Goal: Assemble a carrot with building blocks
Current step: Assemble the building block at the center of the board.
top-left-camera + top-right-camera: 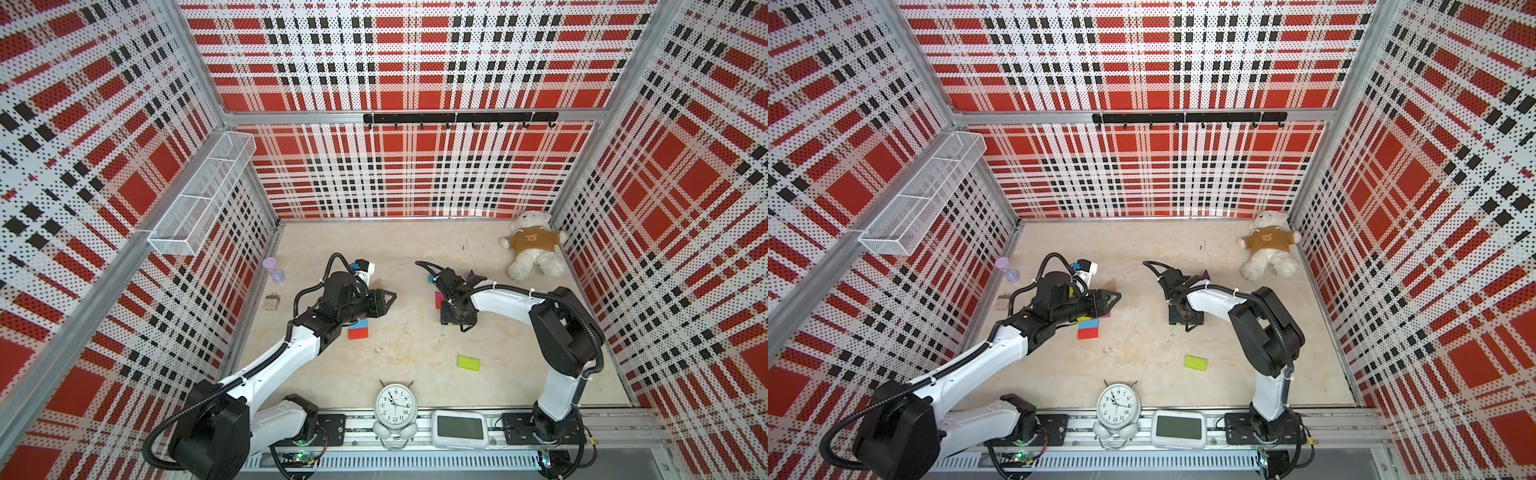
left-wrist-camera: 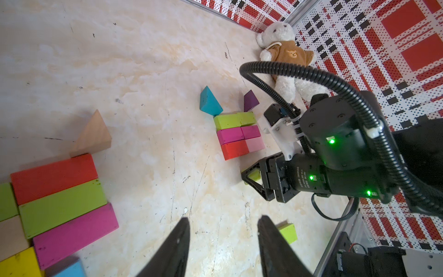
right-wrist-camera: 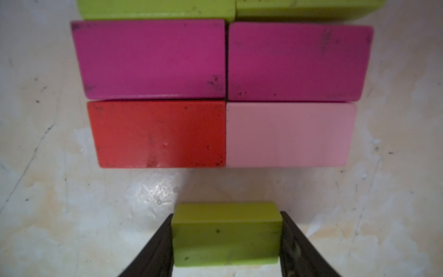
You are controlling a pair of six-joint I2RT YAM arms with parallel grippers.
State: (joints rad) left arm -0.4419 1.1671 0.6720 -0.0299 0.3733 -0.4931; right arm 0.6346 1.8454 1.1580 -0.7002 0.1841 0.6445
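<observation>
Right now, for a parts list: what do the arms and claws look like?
Left arm and right arm: white shells, black joints, ribbed black cable hoses. Green lights dot the right wrist. Left claw and right claw: black, triangular.

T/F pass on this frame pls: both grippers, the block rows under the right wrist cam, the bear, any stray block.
1. The right gripper grips a lime block. True.
2. The left gripper is clamped shut on a block. False: its jaws stand open with nothing between them.
3. A red block and a pink block lie side by side, touching. True.
4. The teddy bear sits beside the alarm clock. False: it lies in the far corner on the right arm's side, and the clock stands at the near edge.
5. A second lime block lies flat, apart from the other blocks. True.
</observation>
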